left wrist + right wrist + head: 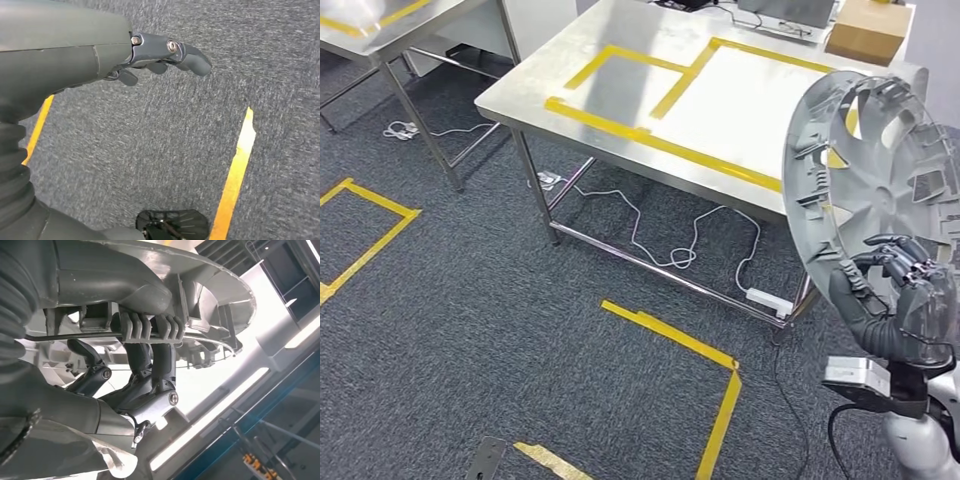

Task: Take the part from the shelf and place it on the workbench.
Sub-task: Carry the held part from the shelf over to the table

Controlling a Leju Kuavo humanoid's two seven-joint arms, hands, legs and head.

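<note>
- Right hand (897,275) holds the round grey plastic wheel-cover part (867,170) by its rim; keep it level.
- Carry it over the steel workbench with yellow tape outlines (622,90).
- Left hand (158,57) seems empty, fingers loosely apart.

bright even light; glare on the workbench (743,110), blurred carpet (151,150).
</note>
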